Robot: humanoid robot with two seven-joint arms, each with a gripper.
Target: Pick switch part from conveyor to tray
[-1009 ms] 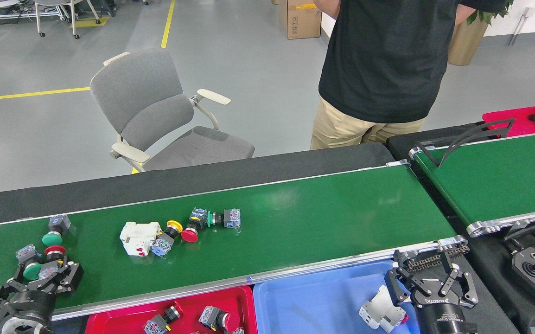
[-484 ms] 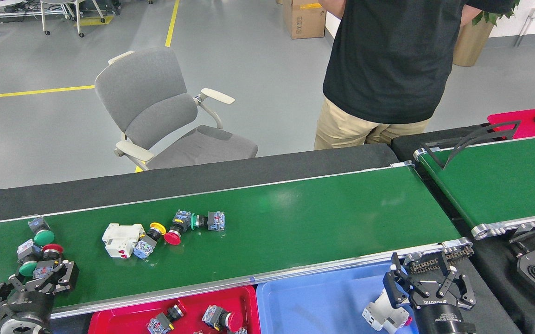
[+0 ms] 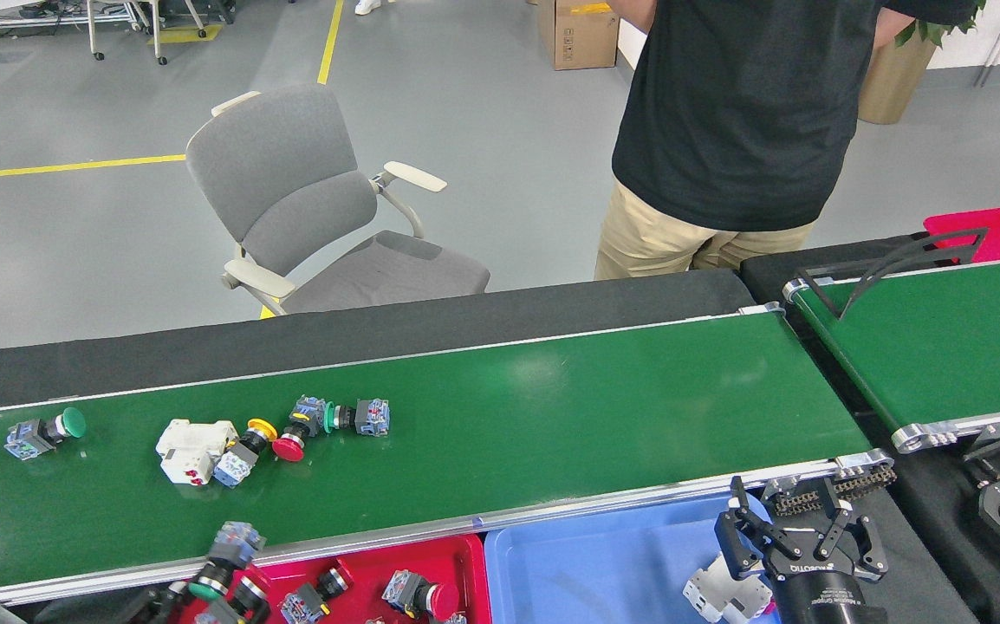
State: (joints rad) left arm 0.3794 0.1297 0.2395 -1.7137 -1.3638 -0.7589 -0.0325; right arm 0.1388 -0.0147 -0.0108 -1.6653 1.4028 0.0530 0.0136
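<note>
Gripping a green-capped switch part (image 3: 221, 562), the left gripper (image 3: 205, 594) hangs above the red tray (image 3: 465, 563).
Right gripper (image 3: 756, 563) fingers are open above a white part (image 3: 721, 598) in the blue tray (image 3: 604, 563); more switches lie on the conveyor (image 3: 552, 416).

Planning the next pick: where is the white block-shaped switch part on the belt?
Head view: the white block-shaped switch part lies left of centre on the green conveyor, touching the yellow-capped push-button switch on its right.

Head view, down over conveyor (image 3: 483, 416)
</note>
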